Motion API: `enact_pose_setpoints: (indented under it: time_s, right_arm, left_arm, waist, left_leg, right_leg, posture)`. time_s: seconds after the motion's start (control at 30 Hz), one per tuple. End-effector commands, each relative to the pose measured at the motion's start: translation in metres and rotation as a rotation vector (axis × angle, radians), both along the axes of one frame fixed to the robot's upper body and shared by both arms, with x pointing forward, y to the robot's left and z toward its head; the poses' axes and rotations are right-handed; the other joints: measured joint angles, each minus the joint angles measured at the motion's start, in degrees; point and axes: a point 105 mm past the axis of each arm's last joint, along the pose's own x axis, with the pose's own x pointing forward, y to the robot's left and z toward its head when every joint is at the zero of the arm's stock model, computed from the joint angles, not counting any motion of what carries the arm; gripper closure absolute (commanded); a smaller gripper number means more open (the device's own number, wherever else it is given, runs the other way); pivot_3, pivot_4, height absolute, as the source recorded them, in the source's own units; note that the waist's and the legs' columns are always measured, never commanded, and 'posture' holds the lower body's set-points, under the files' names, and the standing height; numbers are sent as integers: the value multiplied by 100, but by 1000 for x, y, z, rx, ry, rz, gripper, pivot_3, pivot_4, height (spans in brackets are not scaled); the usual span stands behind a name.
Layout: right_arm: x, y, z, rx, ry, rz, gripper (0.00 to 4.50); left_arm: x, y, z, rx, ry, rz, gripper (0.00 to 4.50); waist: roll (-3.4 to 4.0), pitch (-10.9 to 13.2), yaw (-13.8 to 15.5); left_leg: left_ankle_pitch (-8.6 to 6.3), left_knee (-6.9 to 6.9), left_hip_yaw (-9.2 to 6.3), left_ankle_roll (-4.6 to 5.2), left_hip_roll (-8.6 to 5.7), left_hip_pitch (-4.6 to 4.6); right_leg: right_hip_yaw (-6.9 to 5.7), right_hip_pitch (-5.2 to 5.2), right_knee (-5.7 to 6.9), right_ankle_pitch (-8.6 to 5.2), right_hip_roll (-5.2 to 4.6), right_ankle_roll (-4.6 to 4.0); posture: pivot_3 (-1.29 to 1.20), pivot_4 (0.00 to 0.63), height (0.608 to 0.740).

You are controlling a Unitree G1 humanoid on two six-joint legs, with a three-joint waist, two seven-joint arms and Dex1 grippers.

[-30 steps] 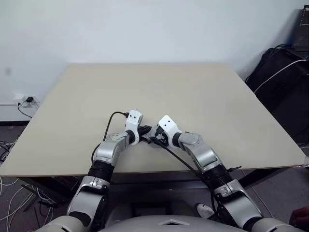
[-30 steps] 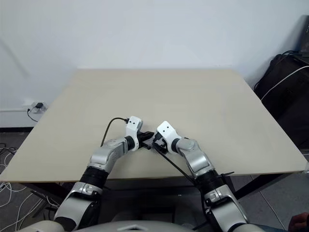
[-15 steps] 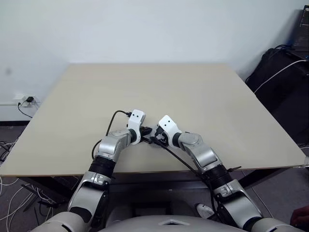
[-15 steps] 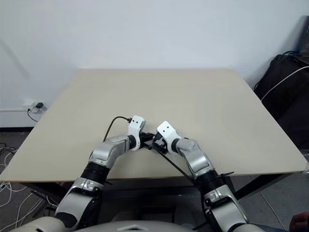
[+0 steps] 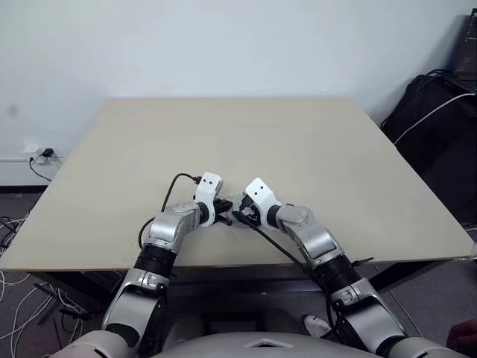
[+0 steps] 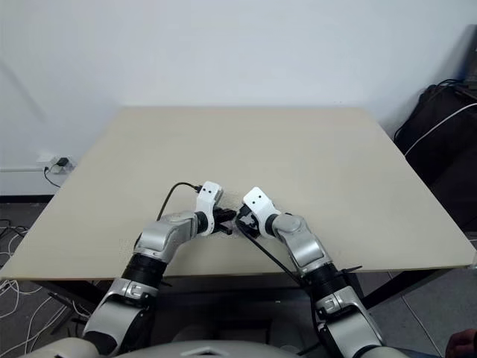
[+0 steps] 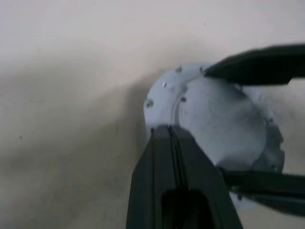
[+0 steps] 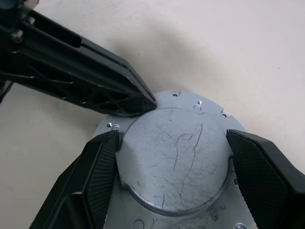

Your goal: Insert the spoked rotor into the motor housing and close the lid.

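Observation:
The lid [image 8: 176, 152], a round grey disc with a raised centre and small rim holes, sits on the motor housing on the tan table [image 5: 246, 142] near its front edge. My right gripper [image 8: 174, 143] straddles the raised centre, one finger against each side of it. My left gripper [image 7: 164, 131] is shut, and its joined tip rests on the lid's [image 7: 219, 124] flat rim at the edge of the raised centre. In the head views the two grippers [image 5: 229, 210] meet tip to tip over the lid. The spoked rotor and the motor housing are hidden.
The table's front edge [image 5: 223, 261] runs just behind my wrists. Black bags with a white cable [image 5: 432, 119] stand right of the table. A socket is on the wall and loose cables [image 5: 37, 156] lie on the floor at the left.
My left gripper has tipped its tip down a little onto the lid. My right gripper and the lid have stayed where they were.

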Motion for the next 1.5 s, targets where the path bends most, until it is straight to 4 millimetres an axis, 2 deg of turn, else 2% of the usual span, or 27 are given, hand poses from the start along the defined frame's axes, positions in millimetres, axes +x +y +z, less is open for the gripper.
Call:
enact_pose_setpoints:
  time_s: [0.03, 0.33, 0.43, 0.5, 0.57, 0.77, 0.9, 1.03, 1.23, 1.33, 1.5]
  right_arm:
    - [-1, -1, -1, -13, 3, 6, 1208]
    - [-4, -1, 3, -1, 0, 14, 1208]
    - [-7, -3, 4, 16, 10, 9, 1208]
    - [-8, -12, 2, 11, 23, -32, 468]
    - [-10, -20, 1, 1, 28, -65, 23]
    - [-22, -42, 2, -15, 39, -104, 23]
    - [-34, -56, 13, 8, 31, -115, 23]
    - [-40, -63, 28, 108, 22, -135, 23]
    - [-36, -67, 39, 434, 103, -300, 23]
    - [-29, -70, 30, 577, 202, -429, 23]
    - [-21, -64, 11, 674, 338, -547, 23]
  left_arm:
    - [-10, 0, -17, 22, 71, 3, 4500]
    - [-16, -27, -3, -159, 96, -41, 4500]
    - [-17, -30, -5, -154, 102, -42, 4500]
    - [-18, -31, -6, -150, 105, -47, 4500]
    - [-19, -31, -6, -151, 107, -50, 4500]
    - [-20, -31, -7, -153, 109, -51, 4500]
    - [-21, -32, -8, -154, 113, -52, 4500]
    - [-22, -32, -8, -156, 113, -56, 4500]
    - [-23, -33, -8, -153, 112, -66, 4500]
    - [-23, -32, -8, -150, 112, -67, 4500]
    - [-23, -32, -8, -151, 112, -69, 4500]
  waist:
    - [0, 0, 2]
    - [0, 1, 25]
    - [1, 1, 73]
    - [1, 1, 88]
    - [0, 1, 89]
    - [0, 1, 105]
    - [0, 1, 112]
    - [-3, 3, 114]
    - [-3, 5, 122]
    - [-3, 5, 125]
    - [3, 5, 127]
  left_leg:
    - [0, 0, 1, 0, 0, 0]
    - [-1, 0, 0, 1, -1, -2]
    - [-1, 0, -3, 1, -4, -6]
    - [-2, 0, -3, 0, -9, -7]
    - [-2, 0, -2, -4, -10, -9]
    - [-7, 0, -4, 4, -20, -10]
    - [-23, 1, -8, 33, -21, -9]
    - [-25, 1, -8, 36, -24, -9]
    - [-25, 1, -13, 36, -37, -9]
    - [-27, 1, -14, 39, -17, -11]
    - [-30, 1, -12, 44, -19, -13]
  right_leg:
    - [1, 0, 0, 0, 0, 0]
    - [0, -1, -2, -2, -1, -4]
    - [-2, -1, -3, -5, -5, 0]
    - [-2, -2, -4, -12, -9, 1]
    - [-2, -1, -8, -14, -10, 0]
    - [-3, 3, -10, -25, -27, 4]
    - [-5, 6, -10, -30, -38, 12]
    - [-6, 7, -11, -33, -40, 16]
    - [-9, 7, -10, -34, -40, 18]
    - [-10, 7, -10, -34, -45, 19]
    - [-9, 6, -10, -34, -53, 18]
  posture:
    - [0, 0, 740]
    - [0, 0, 740]
    - [0, 0, 740]
    - [0, 0, 740]
    - [0, 0, 740]
    - [0, 0, 740]
    - [0, 0, 740]
    - [0, 0, 740]
    - [0, 0, 740]
    - [0, 0, 740]
    - [0, 0, 740]
